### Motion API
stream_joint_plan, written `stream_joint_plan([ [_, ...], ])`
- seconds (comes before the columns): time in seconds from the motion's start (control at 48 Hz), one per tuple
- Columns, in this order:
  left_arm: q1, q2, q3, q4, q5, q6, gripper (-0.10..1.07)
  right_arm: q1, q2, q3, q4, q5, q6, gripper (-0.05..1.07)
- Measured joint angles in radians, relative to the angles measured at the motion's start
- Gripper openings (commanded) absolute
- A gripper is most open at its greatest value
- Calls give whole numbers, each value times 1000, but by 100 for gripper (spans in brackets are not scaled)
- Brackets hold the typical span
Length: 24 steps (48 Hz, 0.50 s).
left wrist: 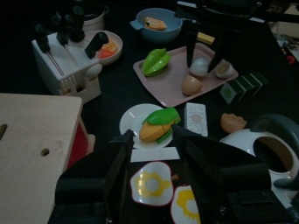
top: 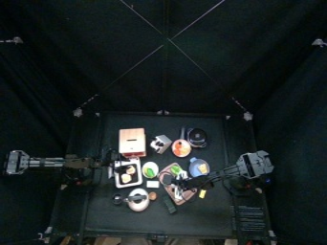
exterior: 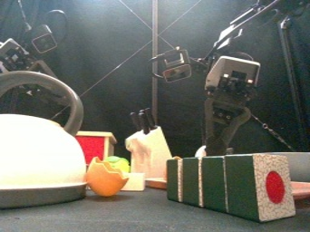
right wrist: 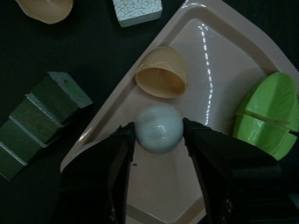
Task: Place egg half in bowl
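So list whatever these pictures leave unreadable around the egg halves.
- Front view: pink tray and egg halves hidden behind the sushi block.
- Top view: objects too small to identify.
- Right wrist view: right gripper straddles the white egg half; contact unclear.

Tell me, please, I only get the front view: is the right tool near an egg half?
Observer: Yes. The right wrist view shows the right tool open around a white egg half on the pink tray.
Operator: Is there another egg piece?
Observer: A tan egg half lies just beside the white one, on the same tray.
Operator: Where's the bowl?
Observer: The left wrist view shows a blue bowl off the tray, close to one end of it.
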Motion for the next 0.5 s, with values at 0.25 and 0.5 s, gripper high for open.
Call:
stream_joint_plan([
  [0.25,0,0,5,-2,0,0,80,-5,-44,41,0,17,-5,71],
  [0.5,0,0,5,-5,2,0,80,-28,-229,126,2,54,0,72],
])
